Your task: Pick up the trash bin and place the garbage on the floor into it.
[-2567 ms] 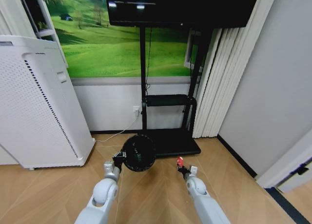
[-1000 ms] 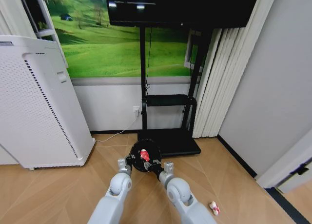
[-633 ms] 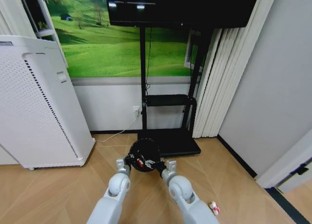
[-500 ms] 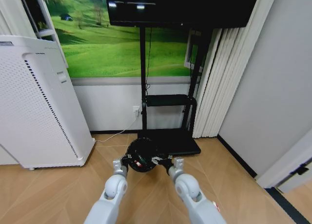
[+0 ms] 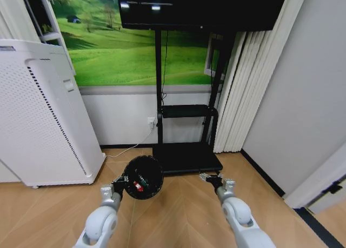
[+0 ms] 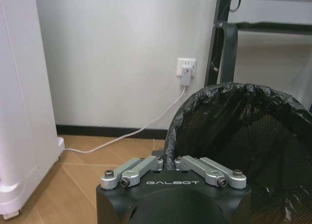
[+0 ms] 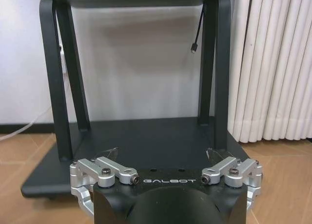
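Our left gripper (image 5: 120, 184), lower left of frame, pinches the trash bin (image 5: 143, 177) by its rim, red scraps inside. We judge a one-sided grip could tip it. Lower right, our right gripper (image 5: 213, 179) hangs spread and empty; bare floor (image 5: 178, 205) between gives room.

Both arms reach forward and down from the lower edge of the head view, elbows apart. The left gripper (image 5: 120, 181) sits at the end of the left arm, its fingers (image 6: 146, 164) drawn together and clamped on the rim of the trash bin (image 5: 143, 177). The right gripper (image 5: 212, 178) hangs empty, its fingers (image 7: 109, 155) spread wide apart.
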Tool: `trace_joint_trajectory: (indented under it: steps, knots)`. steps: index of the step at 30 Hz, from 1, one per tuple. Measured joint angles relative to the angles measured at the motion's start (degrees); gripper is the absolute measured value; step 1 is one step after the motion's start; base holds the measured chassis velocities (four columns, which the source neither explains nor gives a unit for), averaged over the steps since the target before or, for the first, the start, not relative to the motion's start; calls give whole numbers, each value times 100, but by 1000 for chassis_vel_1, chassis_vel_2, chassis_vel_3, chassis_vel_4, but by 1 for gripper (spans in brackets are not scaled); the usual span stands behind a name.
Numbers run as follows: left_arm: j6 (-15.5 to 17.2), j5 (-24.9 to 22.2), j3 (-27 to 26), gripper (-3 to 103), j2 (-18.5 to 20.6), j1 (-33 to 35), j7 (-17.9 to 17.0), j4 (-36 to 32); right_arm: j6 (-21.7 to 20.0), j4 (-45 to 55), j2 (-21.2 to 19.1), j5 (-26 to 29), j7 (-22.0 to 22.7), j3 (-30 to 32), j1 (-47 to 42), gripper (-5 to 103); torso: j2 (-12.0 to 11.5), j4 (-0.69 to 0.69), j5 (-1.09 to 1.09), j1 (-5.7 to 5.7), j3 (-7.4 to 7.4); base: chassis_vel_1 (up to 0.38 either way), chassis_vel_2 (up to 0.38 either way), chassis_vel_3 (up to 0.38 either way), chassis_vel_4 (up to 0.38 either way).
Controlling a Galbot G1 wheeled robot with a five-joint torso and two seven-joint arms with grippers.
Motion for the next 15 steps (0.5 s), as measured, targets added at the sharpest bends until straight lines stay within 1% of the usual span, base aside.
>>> trace_joint_trajectory:
  steps: [1, 3, 5, 11, 15]
  knots:
    - [16, -7, -100, 4, 26, 107, 25, -145, 64, -61, -40, -35, -61, 14, -69, 100, 0, 0, -1, 0, 0, 0, 0, 0, 0]
    - [28, -20, -151, 4, 38, 154, 36, -211, 92, -92, -50, -46, -80, 11, -98, 100, 0, -1, 0, 0, 0, 0, 0, 0, 0]
    - [63, -58, -246, 4, 25, 188, 43, -327, 146, -151, 0, -127, -89, -63, -102, 100, 0, 0, 0, 0, 0, 0, 0, 0, 0]
    - [112, -141, -277, 4, -17, 119, -28, -352, 139, -188, 153, -261, -91, -243, -8, 100, 0, 0, -1, 0, 1, 0, 0, 0, 0]
    - [112, -145, -341, 4, -32, 135, -24, -352, 96, -180, 194, -351, -91, -327, 7, 100, 0, 1, -2, 0, 1, -24, -83, 45, 79]
